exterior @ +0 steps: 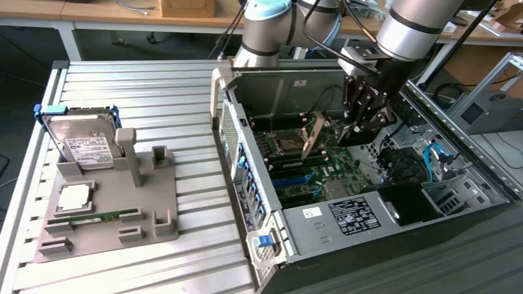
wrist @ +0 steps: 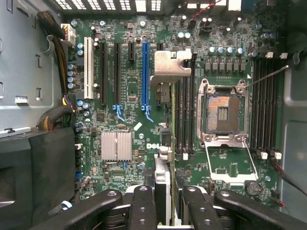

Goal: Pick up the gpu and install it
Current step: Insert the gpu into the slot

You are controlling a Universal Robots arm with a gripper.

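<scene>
Exterior cam: high, angled down across tabletop [exterior: 163, 79] and open PC case [exterior: 286, 92], mid-range. Wrist cam: close, facing straight onto motherboard [wrist: 129, 96], tool [wrist: 165, 191] in foreground. Overlap: motherboard and CPU socket [wrist: 223, 112] inside the case.

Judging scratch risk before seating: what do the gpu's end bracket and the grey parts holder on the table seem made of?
gpu bracket: likely bare sheet steel, silvery with a soft sheen and folded edge. Parts holder: probably plastic, matte uniform grey, chunky moulded posts; could be printed.
</scene>
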